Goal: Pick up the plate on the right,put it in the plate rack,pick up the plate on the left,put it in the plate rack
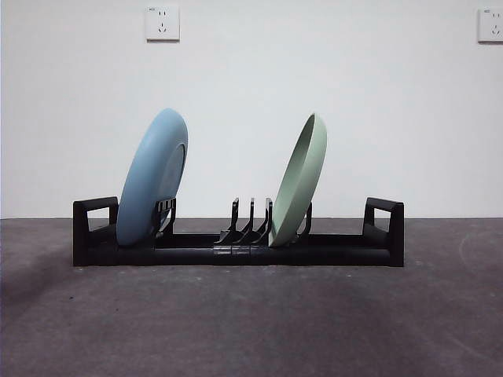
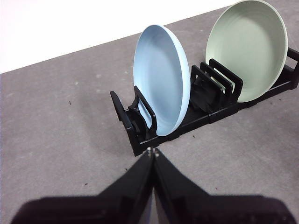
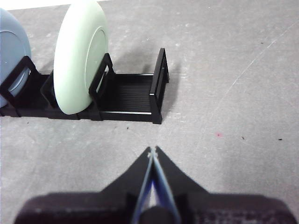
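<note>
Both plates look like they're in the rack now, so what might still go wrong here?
1. The blue plate leans steeply near one end of the plate rack; a knock could tip it out.
2. The green plate also stands tilted, resting on a prong, so it may shift.
3. The left gripper and right gripper sit shut, clear of the rack; careless moves could nudge it.

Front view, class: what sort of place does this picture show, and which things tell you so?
Probably an indoor test bench, not a kitchen: a plate rack holding a blue plate and a green plate stands alone on a grey table before a bare white wall with sockets.
</note>
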You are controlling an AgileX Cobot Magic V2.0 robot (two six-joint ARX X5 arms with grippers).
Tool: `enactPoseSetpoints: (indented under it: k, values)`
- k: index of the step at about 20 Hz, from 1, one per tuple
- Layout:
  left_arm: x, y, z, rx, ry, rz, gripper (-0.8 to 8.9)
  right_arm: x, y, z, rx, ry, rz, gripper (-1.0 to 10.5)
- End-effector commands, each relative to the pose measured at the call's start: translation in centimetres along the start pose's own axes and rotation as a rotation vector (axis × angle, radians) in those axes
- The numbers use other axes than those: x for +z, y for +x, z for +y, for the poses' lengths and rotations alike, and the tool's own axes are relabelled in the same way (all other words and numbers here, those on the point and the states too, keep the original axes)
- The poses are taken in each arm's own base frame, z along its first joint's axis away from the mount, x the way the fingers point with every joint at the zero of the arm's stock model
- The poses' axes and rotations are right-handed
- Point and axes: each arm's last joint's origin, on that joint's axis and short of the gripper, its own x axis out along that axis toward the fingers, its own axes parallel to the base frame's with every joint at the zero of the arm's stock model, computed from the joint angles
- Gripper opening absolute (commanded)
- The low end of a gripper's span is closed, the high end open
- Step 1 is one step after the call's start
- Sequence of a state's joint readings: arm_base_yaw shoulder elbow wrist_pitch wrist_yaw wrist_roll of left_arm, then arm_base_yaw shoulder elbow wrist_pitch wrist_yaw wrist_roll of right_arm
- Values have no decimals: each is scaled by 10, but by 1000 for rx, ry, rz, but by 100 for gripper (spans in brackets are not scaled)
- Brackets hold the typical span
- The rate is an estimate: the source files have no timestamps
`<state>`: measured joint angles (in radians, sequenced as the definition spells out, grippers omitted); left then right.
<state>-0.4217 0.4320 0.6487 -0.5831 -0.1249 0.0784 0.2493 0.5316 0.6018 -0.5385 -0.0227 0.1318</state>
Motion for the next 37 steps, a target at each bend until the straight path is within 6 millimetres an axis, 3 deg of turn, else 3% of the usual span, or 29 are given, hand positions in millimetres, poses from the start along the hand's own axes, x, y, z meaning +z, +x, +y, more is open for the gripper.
enactPoseSetpoints:
  k: [1,5,12,15,37]
  values:
    - [-3,-8,4,58,13,-26,-3,-1,0,0,-2,8,-3,1]
    - [-29,-14,11,137,-39,-163,-3,-1,0,0,-2,8,-3,1]
    - [-111,38,15,279,-98,-236,-3,-1,0,0,-1,8,-3,1]
    - [-134,49,14,280,-155,-192,-3,-1,0,0,-2,8,-3,1]
    - [-138,49,14,283,-165,-162,-3,-1,0,0,-3,-2,-3,1]
